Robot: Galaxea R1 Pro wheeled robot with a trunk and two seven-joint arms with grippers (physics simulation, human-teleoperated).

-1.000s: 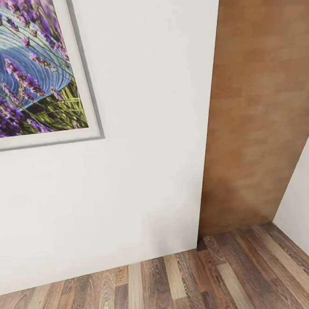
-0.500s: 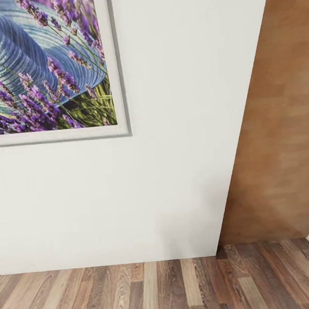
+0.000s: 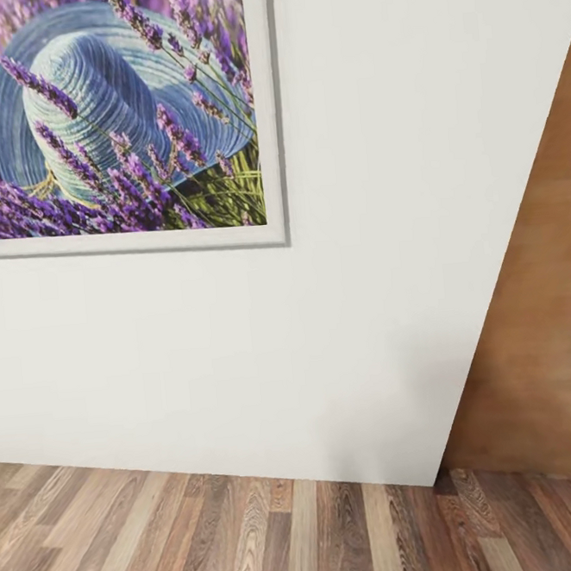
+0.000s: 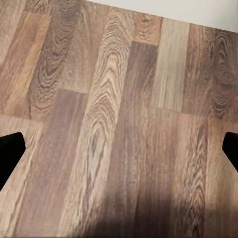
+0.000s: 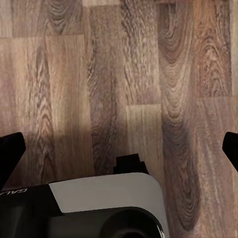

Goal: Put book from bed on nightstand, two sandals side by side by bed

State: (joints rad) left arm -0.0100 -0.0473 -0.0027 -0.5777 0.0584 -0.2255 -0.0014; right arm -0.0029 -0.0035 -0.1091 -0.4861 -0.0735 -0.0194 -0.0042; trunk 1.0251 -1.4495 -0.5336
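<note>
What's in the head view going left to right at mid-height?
Framed lavender picture → white wall → brown wood door panel. Wood-plank floor runs along the bottom under all of it.

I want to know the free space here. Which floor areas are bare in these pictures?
Bare wood-plank floor runs along the white wall below the lavender picture and toward the brown door. Floor shows between the open left gripper fingers. The robot's own base crowds the right gripper.
</note>
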